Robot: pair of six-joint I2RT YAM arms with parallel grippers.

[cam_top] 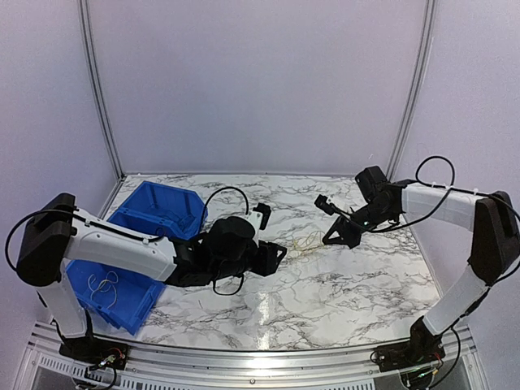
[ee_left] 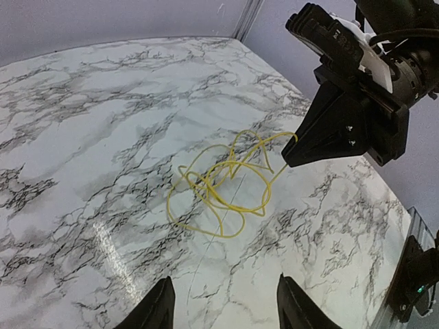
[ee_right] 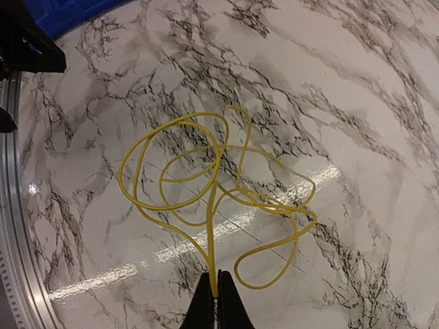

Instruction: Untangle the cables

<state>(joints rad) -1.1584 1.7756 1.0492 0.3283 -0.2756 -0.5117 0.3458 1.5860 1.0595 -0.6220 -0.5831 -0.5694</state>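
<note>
Pinching one strand right at its tips, the right end effector [ee_right: 217, 293] is closed on the cables [ee_right: 212, 247], with the held strand hanging from its shut fingers. From where I stand the rest is a loose yellow knot of thin loops hanging in the air above the marble worktop [cam_top: 325, 301], about midway between the two arms. I cannot tell whether it is one long wire or several.

The left end effector [ee_left: 223, 305] hovers on the near side of the knot with its fingers spread and nothing between them, close to the loops but not touching.

I judge this to be the pull-apart step: one side has its grip and the other has not yet taken hold. The next move seems to call for the left fingers to settle on a different loop, away from the crossing in the middle, so the two can draw apart. A wire this fine and hanging above a glossy surface will be hard to grip, and a careless tug could tighten the crossings.

Off to the left sit two blue bins [cam_top: 162, 207], well apart from the knot, the nearer one holding a few pale thin loops [cam_top: 103, 283]. Nothing lies between the arms and the knot.
</note>
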